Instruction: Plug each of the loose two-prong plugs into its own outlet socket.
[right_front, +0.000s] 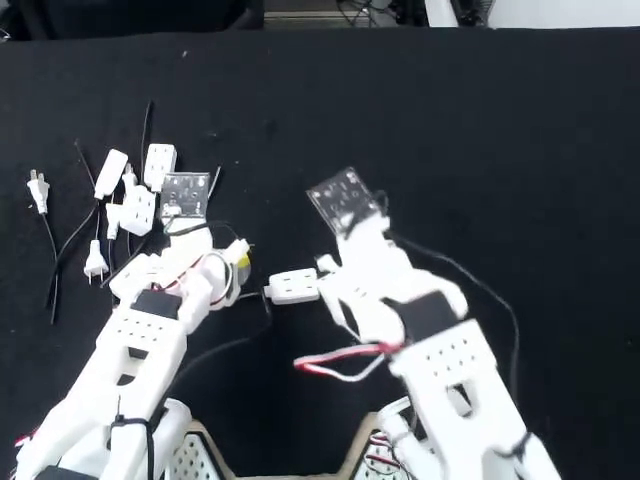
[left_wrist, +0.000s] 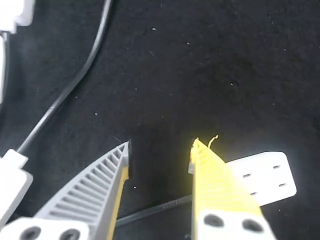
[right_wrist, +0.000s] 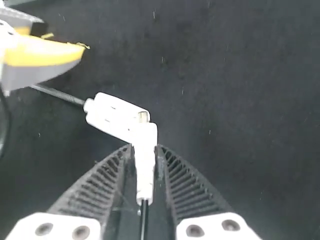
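Observation:
My right gripper (right_wrist: 144, 147) is shut on a white two-prong plug (right_wrist: 145, 165) with a black cable trailing behind it. The plug's front end is held above a white outlet socket (right_wrist: 114, 116); the prongs are hidden. In the high view this socket (right_front: 293, 285) lies mid-table between both arms, with the right gripper (right_front: 322, 268) at its right end. My left gripper (left_wrist: 160, 150) is open, with nothing between its grey and yellow fingers (left_wrist: 210, 180), and it hovers just left of the socket (left_wrist: 262, 175). A black cable (left_wrist: 65, 95) runs past it.
At the far left of the table lie several loose pieces: a two-prong plug (right_front: 38, 190), another plug (right_front: 95, 262), and white sockets (right_front: 160, 165) (right_front: 138, 210) with thin black cables. The black table surface (right_front: 500, 130) stretches to the right and back.

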